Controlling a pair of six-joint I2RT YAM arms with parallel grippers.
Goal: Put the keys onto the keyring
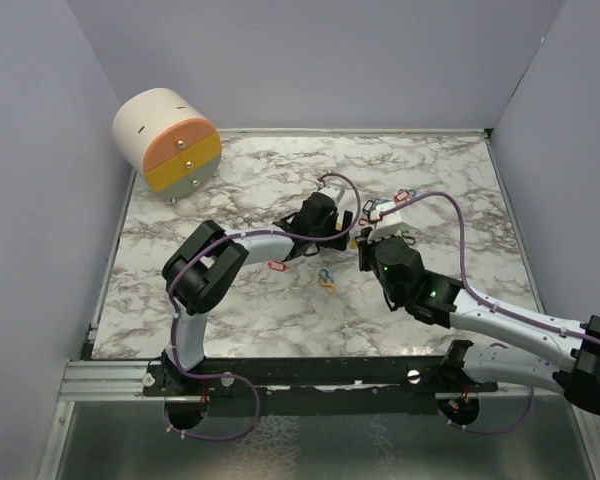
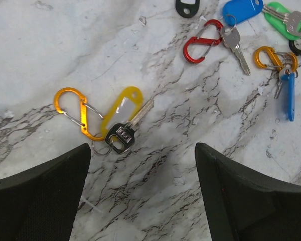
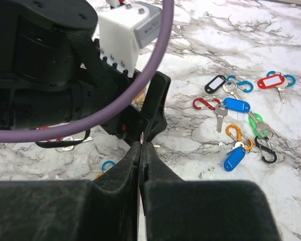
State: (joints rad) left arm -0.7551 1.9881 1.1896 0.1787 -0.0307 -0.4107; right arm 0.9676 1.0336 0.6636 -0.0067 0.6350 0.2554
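Spread wide above the glossy white, grey-veined marble table [image 2: 35, 40]: left end effector [image 2: 142, 160], matte black fingers, nothing gripped. Directly beneath it, flat on the stone, a yellow tag [image 2: 121, 106] of oblong translucent plastic with a white paper insert, ringed to a black-headed silver key [image 2: 121, 136] and a shiny orange carabiner [image 2: 72, 111]. Farther off, the other keys [image 3: 236, 105] clustered: red, blue, green and black tags, metallic carabiners. Pressed fully together: right end effector [image 3: 142, 155], coarse black pads; whether pinching anything, impossible to tell.
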